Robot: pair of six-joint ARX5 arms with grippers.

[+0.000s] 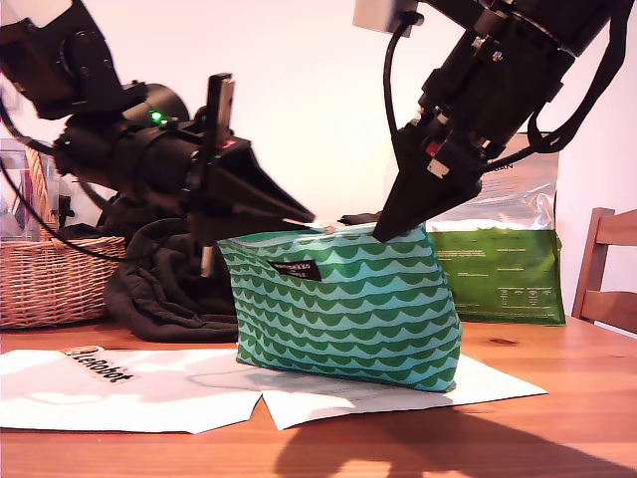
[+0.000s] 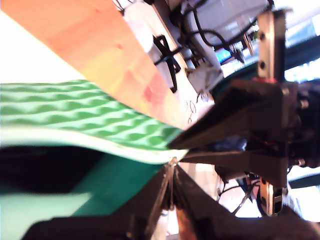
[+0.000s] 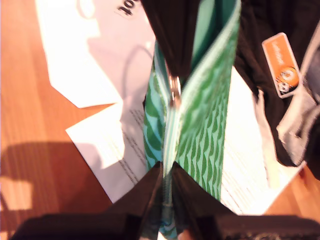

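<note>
The green wave-patterned pouch stands upright on white paper sheets, about midway along the tabletop and nearer the edge that faces the exterior camera. My first gripper reaches level to the pouch's top rim. In the first wrist view its fingers are a dark blur, pressed together on the metal zip pull, which is small and hard to make out. My second gripper comes steeply down onto the same rim. Its fingers pinch the pouch's top edge and cover the fabric there. Beyond the pull the mouth is parted and shows teal lining; the inside is lost in shadow. A black cloth lies behind the pouch, partly hidden by it. A wicker basket is cut off at the exterior view's left. A green bag stands toward the back edge, its top hidden behind the second arm.
</note>
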